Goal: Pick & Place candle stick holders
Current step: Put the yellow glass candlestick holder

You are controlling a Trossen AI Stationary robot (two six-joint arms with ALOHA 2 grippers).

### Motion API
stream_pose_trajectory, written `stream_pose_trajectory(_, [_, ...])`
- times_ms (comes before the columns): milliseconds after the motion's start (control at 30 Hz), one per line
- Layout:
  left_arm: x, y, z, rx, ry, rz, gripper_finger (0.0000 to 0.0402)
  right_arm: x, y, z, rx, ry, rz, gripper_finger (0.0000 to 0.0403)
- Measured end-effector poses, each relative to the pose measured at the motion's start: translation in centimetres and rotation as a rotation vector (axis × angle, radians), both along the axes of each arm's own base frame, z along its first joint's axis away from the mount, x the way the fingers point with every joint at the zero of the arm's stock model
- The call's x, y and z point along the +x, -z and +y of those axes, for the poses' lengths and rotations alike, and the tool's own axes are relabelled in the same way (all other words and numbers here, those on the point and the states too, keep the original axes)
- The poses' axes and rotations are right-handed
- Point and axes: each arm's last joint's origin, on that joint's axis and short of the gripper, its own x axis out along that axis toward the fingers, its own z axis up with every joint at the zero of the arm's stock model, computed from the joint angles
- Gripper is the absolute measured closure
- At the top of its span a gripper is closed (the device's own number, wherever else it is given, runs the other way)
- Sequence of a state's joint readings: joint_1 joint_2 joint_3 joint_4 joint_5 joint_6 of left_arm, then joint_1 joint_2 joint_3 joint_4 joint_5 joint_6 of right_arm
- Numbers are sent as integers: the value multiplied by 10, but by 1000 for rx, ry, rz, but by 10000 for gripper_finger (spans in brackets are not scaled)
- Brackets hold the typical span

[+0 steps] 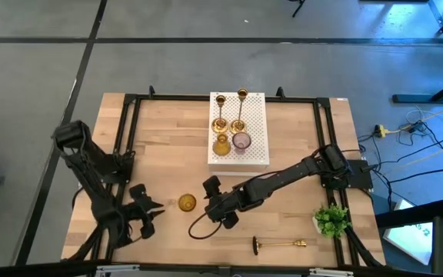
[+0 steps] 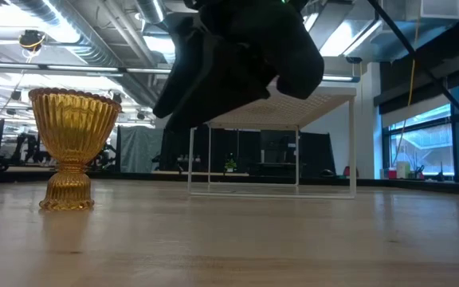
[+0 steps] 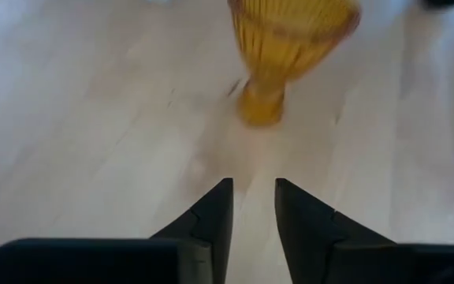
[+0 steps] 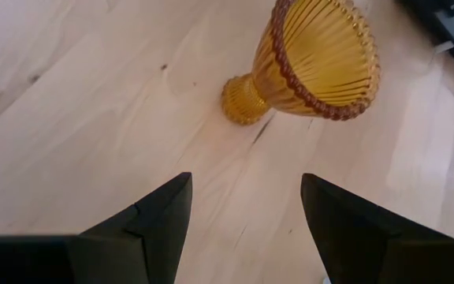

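An amber goblet-shaped glass holder [image 1: 187, 202] stands upright on its foot on the bare wood, between my two grippers; it also shows in the low view [image 2: 72, 143]. My right gripper [image 4: 247, 185] is open and empty, a little to the right of the holder [image 4: 314, 67] and above the table. My left gripper [image 3: 253, 189] is open by a narrow gap and empty, to the left of the holder [image 3: 282, 47]. Two brass candlesticks [image 1: 219, 123] [image 1: 240, 108], an amber glass [image 1: 221, 145] and a purple glass [image 1: 241, 141] stand on the white perforated box [image 1: 258, 150]. A third brass candlestick [image 1: 279, 244] lies on its side near the front edge.
A small green plant [image 1: 331, 219] stands at the right front. A dark cable [image 1: 198, 229] loops in the air by my right gripper. Black frame rails [image 1: 123, 131] run along the table's sides. Bare wood lies left of the box.
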State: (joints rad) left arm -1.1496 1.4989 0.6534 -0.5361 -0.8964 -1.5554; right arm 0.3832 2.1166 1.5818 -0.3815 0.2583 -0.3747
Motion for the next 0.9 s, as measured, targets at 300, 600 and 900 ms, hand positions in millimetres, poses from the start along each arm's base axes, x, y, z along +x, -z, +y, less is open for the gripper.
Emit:
stream_pose_trajectory(300, [1, 10, 33, -56, 101, -118, 259, -1, 1, -1, 4, 10, 10, 163])
stream_pose_trajectory(600, [30, 10, 49, 24, 186, -41, 252, 0, 0, -2, 83, 107, 3, 163])
stream_pose_trajectory(900, [55, 3, 59, 21, 256, -63, 250, 3, 0, -7, 225, 171, 32, 163])
